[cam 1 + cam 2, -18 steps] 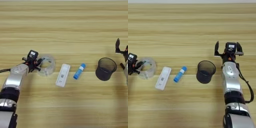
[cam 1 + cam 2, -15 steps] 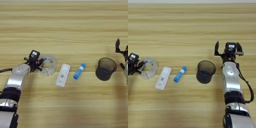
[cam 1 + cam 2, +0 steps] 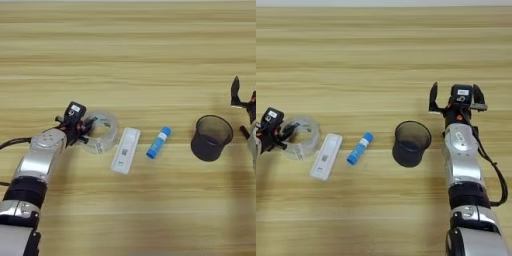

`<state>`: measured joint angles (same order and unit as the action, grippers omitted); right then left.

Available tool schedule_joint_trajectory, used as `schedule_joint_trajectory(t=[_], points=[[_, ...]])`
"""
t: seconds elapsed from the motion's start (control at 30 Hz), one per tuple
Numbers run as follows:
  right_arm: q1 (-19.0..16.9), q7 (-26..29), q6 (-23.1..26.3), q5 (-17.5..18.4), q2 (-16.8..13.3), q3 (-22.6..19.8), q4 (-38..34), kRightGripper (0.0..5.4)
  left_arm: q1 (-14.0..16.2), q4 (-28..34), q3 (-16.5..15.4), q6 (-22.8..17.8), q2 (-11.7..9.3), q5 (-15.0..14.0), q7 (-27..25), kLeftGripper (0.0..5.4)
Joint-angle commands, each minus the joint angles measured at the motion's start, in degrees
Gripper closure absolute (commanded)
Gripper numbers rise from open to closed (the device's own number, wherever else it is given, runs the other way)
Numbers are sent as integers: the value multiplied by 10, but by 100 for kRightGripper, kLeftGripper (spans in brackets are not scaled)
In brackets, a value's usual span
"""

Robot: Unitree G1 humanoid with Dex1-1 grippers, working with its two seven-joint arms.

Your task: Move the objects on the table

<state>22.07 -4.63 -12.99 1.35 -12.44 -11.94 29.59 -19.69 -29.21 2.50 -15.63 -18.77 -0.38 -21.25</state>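
Note:
A clear tape roll (image 3: 103,131) lies on the table (image 3: 130,55) at the left. My left gripper (image 3: 84,132) is at the roll's left rim, open, with its black fingers (image 3: 287,131) spread across that rim. To the right of the roll lie a flat white rectangular device (image 3: 125,150) and a blue tube (image 3: 158,142) with a white label. My right gripper (image 3: 456,96) stands open at the right, just behind the dark mesh cup (image 3: 411,143), holding nothing.
The dark mesh cup stands upright between the blue tube and my right arm (image 3: 462,160). My left arm (image 3: 35,170) comes in from the lower left. Bare wood stretches across the far half of the table.
My left gripper has moved a little to the right, still at the tape roll's rim, and the roll has shifted slightly right. The right arm and the other objects have not moved.

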Motion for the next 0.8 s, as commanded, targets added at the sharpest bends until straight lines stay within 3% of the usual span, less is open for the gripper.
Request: schedule_joint_trajectory(t=[0.03,0.6,0.8], points=[[1,-2,8,1,0,0,1,0,17,2,1,-17,-3,9,8,305],[1,-2,8,0,0,0,4,0,27,108,-25,-59,-12,-6,3,154],[1,-1,8,0,-1,0,4,0,34,178,-44,-77,-14,-23,-2,98]])
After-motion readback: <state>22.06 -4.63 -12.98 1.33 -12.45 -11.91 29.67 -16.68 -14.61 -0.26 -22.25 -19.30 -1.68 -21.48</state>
